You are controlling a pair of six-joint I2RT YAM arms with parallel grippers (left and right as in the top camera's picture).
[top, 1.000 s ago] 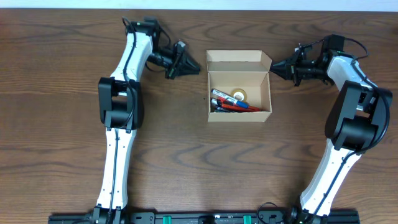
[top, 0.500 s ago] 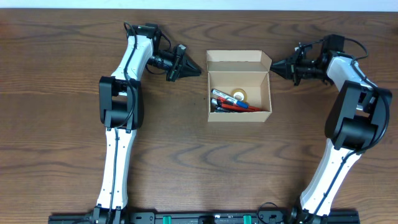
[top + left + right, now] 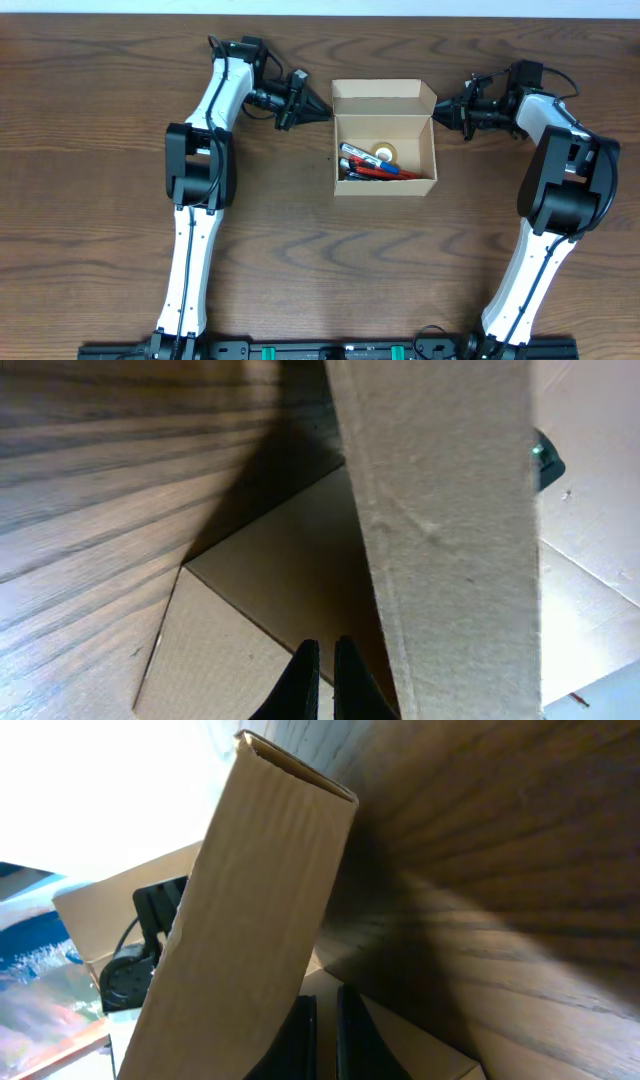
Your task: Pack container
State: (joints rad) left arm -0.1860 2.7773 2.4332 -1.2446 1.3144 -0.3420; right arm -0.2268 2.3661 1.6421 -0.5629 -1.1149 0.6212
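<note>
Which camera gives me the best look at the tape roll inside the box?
The overhead view. It looks straight down into the open box, where the tape roll lies beside the pens. Both wrist views sit close against the box's outer cardboard, so neither shows the tape.

Open from above into container (image 3: 385, 187); blocked far by flap lid (image 3: 383, 92), beside it by left gripper (image 3: 321, 108) and right gripper (image 3: 439, 107).

i see a dark wood-grain desk (image 3: 100, 200), a roll of tape (image 3: 384, 153), and red, blue and black pens (image 3: 368, 169) bunched just beside it.
</note>
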